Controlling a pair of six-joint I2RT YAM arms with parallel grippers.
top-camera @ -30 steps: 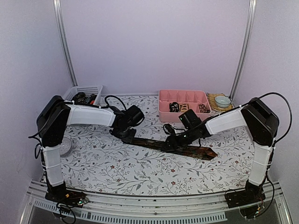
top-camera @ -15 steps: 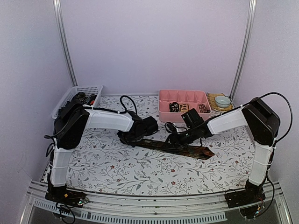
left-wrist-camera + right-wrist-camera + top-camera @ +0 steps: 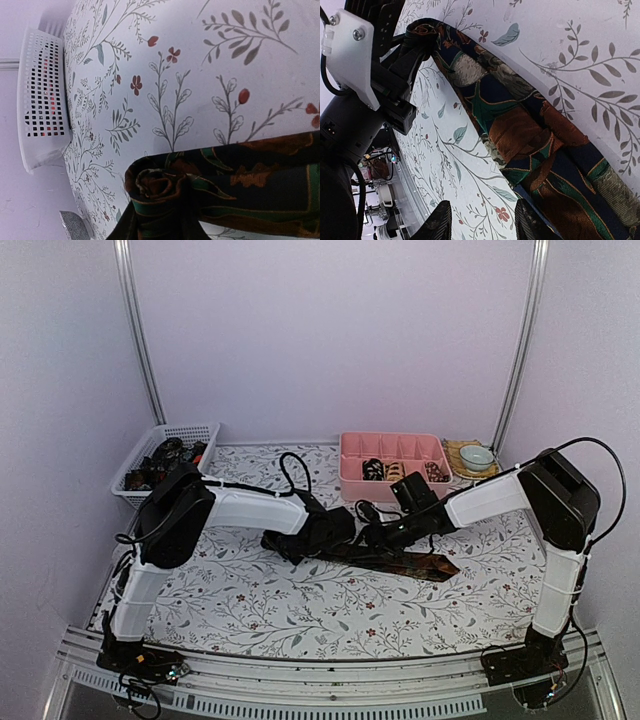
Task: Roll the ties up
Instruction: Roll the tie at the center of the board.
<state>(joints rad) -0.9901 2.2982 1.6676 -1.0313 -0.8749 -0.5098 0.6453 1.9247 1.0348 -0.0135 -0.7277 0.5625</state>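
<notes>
Left gripper point(image 3: 417, 42) pinches the rolled end of the tie point(image 3: 520, 125) in narrow jaws, while the right gripper point(image 3: 482, 220) stands half-open, the tie's flat length just beside it.

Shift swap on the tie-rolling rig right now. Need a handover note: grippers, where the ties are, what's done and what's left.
Left gripper: shut on the rolled start of the dark patterned tie. A small coil has formed at the end toward the left arm.
Right gripper: open, low over the flat stretch of the same tie, holding nothing.
Done: three coils sit in the pink tray.
Left: most of this tie lies flat on the table. Finish the roll, then put it in the tray. The white basket at far left holds dark and red fabric, probably more ties.
</notes>
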